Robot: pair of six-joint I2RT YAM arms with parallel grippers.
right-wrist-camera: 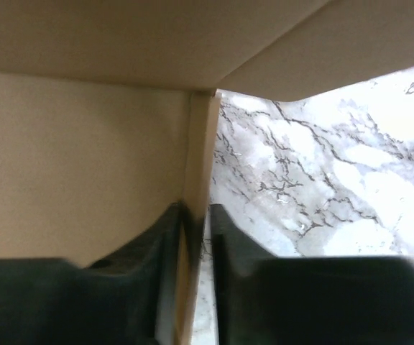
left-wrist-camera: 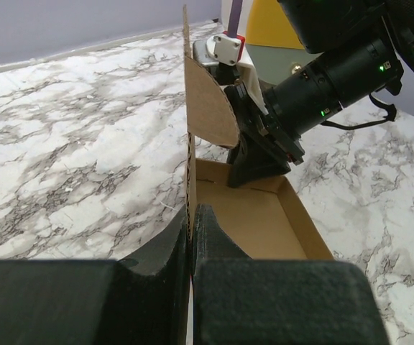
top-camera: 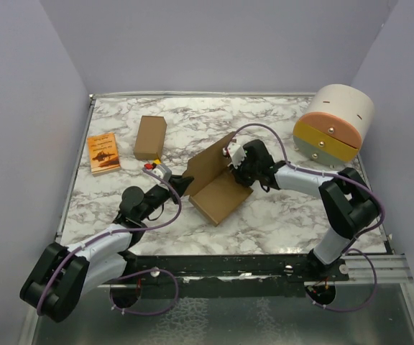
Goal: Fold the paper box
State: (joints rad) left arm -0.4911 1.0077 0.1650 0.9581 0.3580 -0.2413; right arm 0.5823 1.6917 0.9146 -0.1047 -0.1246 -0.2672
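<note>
Paper box (top-camera: 220, 198), plain brown cardboard, shallow rectangular base, upright flap

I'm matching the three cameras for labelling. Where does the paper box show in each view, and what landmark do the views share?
Top external: the paper box lies mid-table between the two arms, with one panel raised.
Left wrist: it sits at centre and lower right, its upright panel running up the middle.
Right wrist: it fills the top and left of the picture.
Shared landmark: the marble tabletop.
</note>
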